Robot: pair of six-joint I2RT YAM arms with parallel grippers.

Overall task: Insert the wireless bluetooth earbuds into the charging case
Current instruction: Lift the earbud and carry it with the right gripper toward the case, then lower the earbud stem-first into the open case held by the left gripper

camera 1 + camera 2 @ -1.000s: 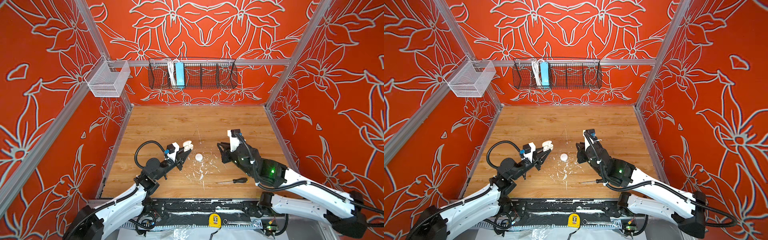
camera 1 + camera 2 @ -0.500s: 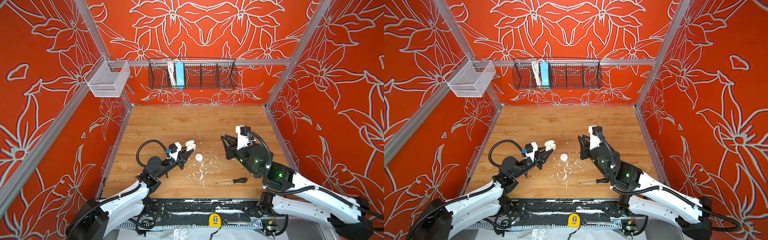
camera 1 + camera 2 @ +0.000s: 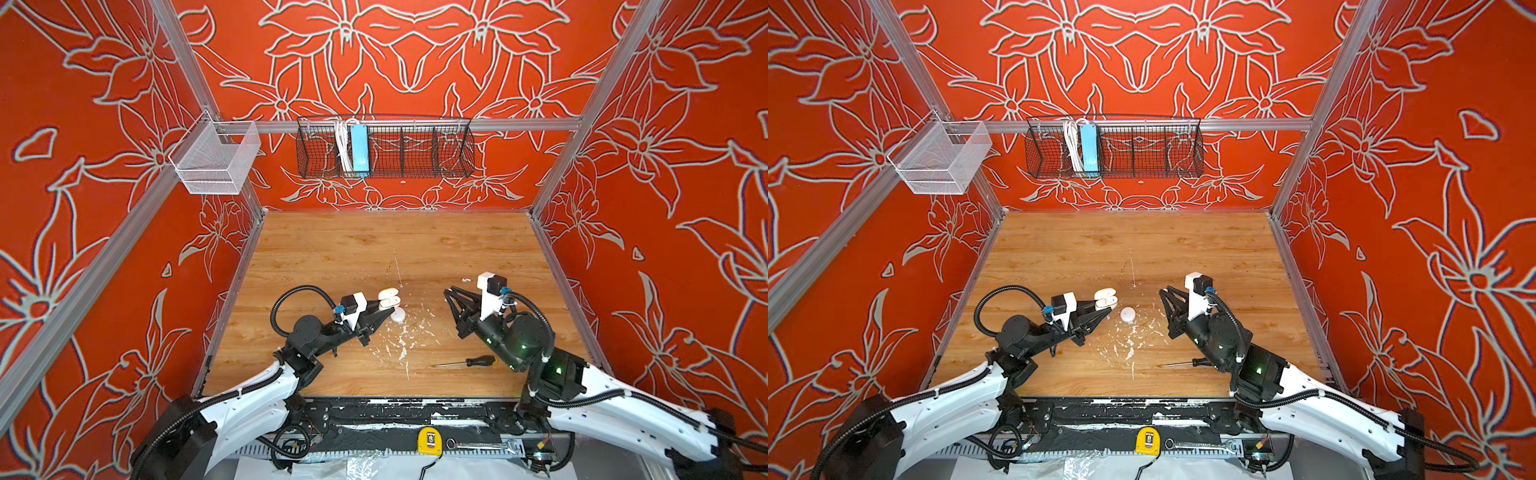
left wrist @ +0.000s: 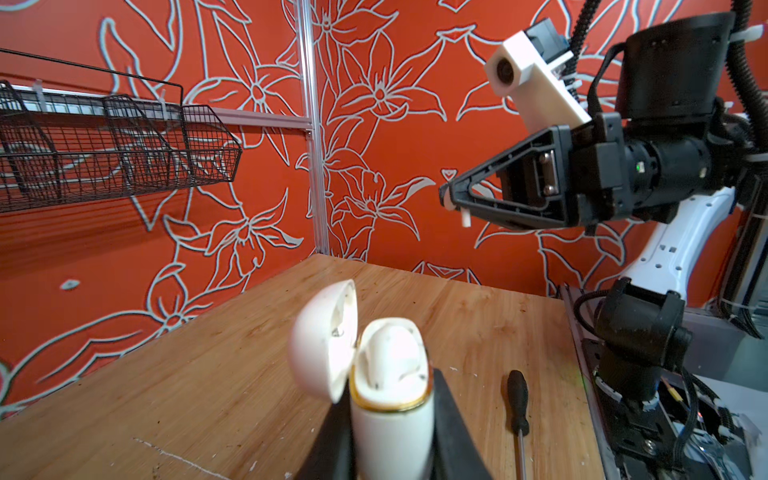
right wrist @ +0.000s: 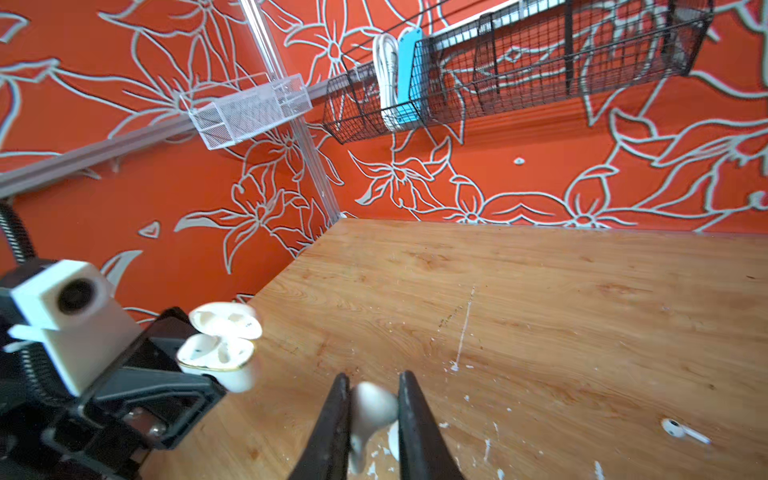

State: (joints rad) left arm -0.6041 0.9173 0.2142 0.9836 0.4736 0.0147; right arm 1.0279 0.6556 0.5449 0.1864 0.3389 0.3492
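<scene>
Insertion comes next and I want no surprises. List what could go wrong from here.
1. The right gripper pinches an earbud at its very tips; it may slip or go in askew.
2. The left gripper alone holds the charging case, lid open; a push could tilt it or knock the lid shut.
3. The other earbud lies loose on the table; an arm could sweep it away.

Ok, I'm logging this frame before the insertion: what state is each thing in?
Case: lid open, clamped in the left gripper.
Held earbud: pinched in the right gripper, not yet in the case.
Loose earbud: lying on the table, untouched.
Round puck: resting on the table, untouched.
Screwdriver: lying flat on the table.
Left gripper: shut on the case.
Right gripper: shut on the held earbud.
</scene>
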